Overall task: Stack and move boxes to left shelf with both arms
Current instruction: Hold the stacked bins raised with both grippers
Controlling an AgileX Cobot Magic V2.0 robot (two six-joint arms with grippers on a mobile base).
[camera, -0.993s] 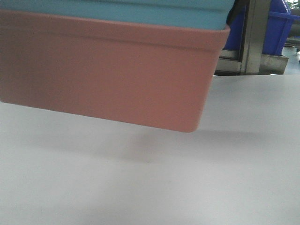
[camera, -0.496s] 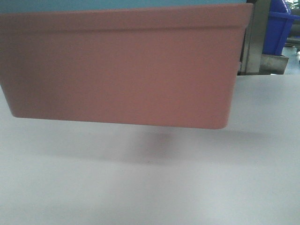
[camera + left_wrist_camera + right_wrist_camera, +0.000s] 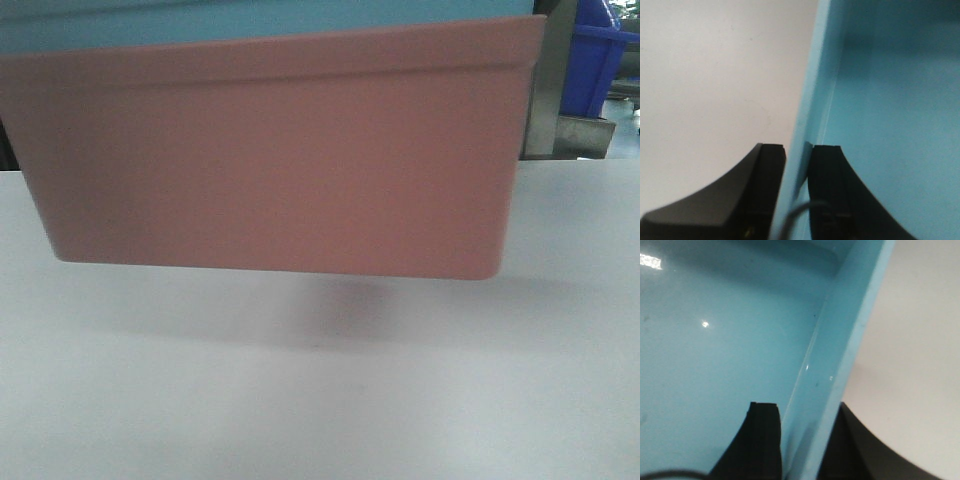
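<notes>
the left gripper (image 3: 799,150) is clamped on a side wall of the light blue bin (image 3: 890,100), one finger inside and one outside. the right gripper (image 3: 802,412) pinches another wall the same way. below both grippers, that bin nests in the salmon pink bin (image 3: 280,160), which hangs above the white table (image 3: 320,400). a dark blue crate (image 3: 600,50) sits beyond.
</notes>
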